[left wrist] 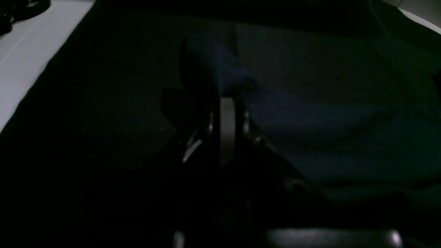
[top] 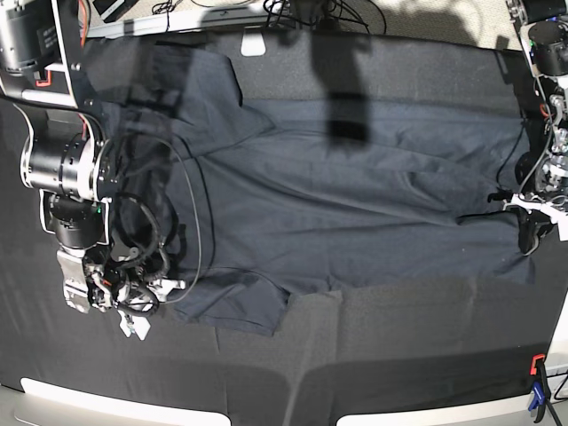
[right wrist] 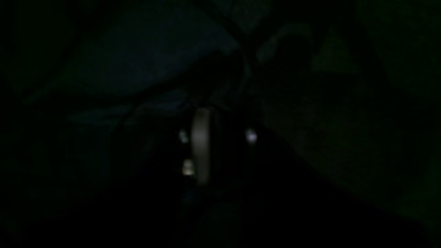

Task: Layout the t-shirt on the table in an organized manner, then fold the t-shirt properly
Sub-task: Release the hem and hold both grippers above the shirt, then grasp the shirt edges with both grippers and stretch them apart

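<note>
Close under my left gripper [left wrist: 201, 93], clamped on its hem, the dark navy cloth t-shirt [top: 355, 213] lies spread across the black-draped table [top: 399, 364]. Right gripper [top: 133, 297]: grip unclear; uneven pulling could rumple it.

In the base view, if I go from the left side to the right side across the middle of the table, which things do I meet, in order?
Right gripper at the shirt's near-left corner → t-shirt spread flat over the table → left gripper at the shirt's right edge → orange-and-blue clamp at the near-right corner.
</note>
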You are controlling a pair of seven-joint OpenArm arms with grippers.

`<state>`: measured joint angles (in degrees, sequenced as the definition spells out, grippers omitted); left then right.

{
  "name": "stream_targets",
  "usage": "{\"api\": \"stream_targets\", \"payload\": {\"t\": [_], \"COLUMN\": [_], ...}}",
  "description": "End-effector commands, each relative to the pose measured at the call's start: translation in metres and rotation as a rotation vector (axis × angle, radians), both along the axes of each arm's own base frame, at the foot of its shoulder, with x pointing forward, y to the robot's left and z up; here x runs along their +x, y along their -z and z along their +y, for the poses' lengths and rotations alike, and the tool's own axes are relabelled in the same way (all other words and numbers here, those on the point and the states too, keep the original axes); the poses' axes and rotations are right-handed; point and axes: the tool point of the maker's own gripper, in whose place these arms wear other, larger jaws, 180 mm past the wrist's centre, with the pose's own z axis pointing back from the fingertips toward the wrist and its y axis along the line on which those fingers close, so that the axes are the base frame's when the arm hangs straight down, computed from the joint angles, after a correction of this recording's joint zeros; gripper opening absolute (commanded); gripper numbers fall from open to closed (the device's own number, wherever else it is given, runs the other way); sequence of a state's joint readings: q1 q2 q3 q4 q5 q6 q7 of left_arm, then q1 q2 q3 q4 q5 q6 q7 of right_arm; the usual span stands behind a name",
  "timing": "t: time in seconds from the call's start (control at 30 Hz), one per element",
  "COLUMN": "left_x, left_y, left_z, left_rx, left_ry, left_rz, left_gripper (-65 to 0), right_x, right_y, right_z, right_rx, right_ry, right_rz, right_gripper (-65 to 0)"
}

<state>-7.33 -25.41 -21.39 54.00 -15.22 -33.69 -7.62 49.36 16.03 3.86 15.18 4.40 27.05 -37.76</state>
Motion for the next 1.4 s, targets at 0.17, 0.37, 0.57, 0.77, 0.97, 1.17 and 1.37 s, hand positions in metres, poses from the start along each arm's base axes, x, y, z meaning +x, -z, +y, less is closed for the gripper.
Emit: {"api": "stream_targets", "payload": {"t": [0.17, 0.37, 0.57, 0.77, 0.97, 1.17, 1.37], "left_x": [0.009, 0.009, 0.009, 0.009, 0.01, 0.01, 0.008], "left_y": [-0.027, -0.028, -0.028, -0.03, -0.03, -0.03, -0.028], "left_z": [0.009, 0.01, 0.01, 0.01, 0.01, 0.01, 0.02], "left_rx": [0.012, 0.012, 0.012, 0.012, 0.012, 0.016, 0.044], "left_ry": [-0.006, -0.007, -0.007, -0.008, -0.008, -0.007, -0.005], "left_rz": [-0.079, -0.084, -0.084, -0.096, -0.098, -0.095, -0.053], "left_gripper": [-65.0, -65.0, -65.0, -65.0, -65.0, -65.0, -65.0], "right_x": [0.03, 0.031, 0.008, -0.026, -0.058, -0.088, -0.111], "right_y": [-0.035, -0.046, -0.059, -0.078, -0.081, -0.098, -0.09], "right_z": [-0.016, -0.02, -0.005, 0.008, 0.009, -0.014, -0.038], "right_rx": [-0.115, -0.177, -0.213, -0.269, -0.284, -0.324, -0.324], "right_ry": [-0.064, -0.101, -0.157, -0.203, -0.208, -0.148, -0.099], "right_rz": [-0.122, -0.221, -0.413, -0.526, -0.57, -0.617, -0.586], "right_gripper": [-65.0, -65.0, -65.0, -65.0, -65.0, -65.0, -65.0]}}
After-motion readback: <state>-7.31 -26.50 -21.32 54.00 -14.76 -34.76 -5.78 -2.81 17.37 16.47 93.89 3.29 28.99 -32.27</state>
